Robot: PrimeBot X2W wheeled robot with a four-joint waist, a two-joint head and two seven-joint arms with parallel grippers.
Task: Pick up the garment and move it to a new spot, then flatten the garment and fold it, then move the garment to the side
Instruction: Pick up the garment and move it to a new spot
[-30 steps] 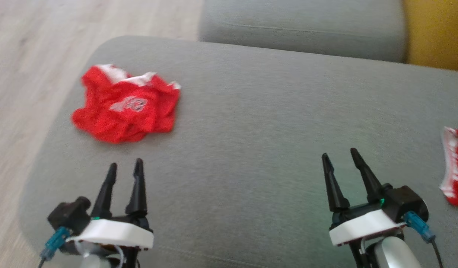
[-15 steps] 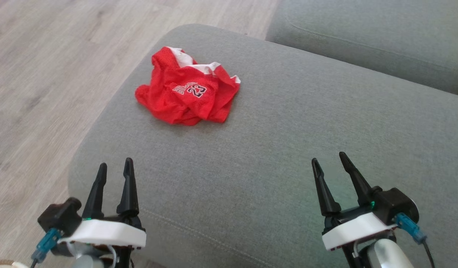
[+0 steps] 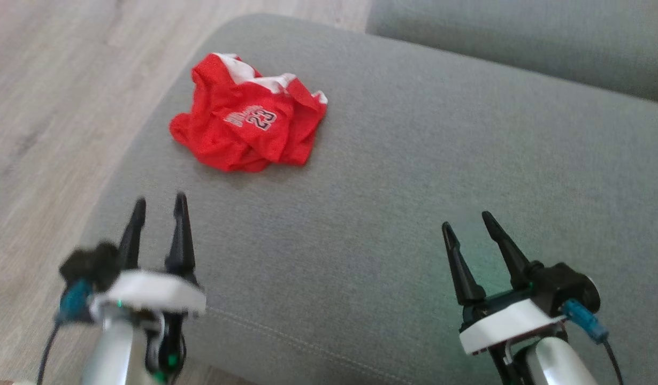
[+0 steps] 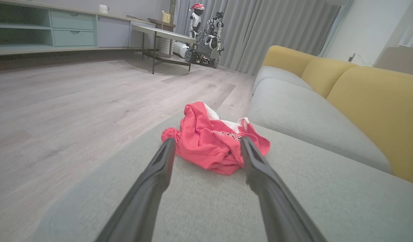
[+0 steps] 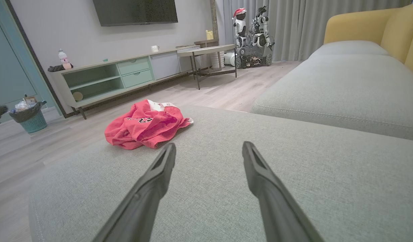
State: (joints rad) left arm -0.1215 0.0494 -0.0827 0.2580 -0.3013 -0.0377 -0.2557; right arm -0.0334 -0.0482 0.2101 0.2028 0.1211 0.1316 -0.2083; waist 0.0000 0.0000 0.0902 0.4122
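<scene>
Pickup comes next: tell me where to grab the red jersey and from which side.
Likely the raised fold by the number on the red jersey, pinched from above by the open left tool, which sits nearest. It lies crumpled on the cushion, its edges lying flat, so a ridge offers most bite.

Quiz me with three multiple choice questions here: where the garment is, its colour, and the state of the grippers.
1. Where does the garment lie? A) on the floor B) on the grey sofa cushion, ahead of the left gripper C) on the yellow backrest
2. What colour is it? A) blue B) red with white trim C) green
3. How do the left gripper and right gripper stand? A) both open, empty B) both shut on cloth C) left shut, right open
1 B, it lies crumpled on the cushion; 2 B, red cloth with white edging; 3 A, each pair of fingers stands apart, holding nothing.
</scene>
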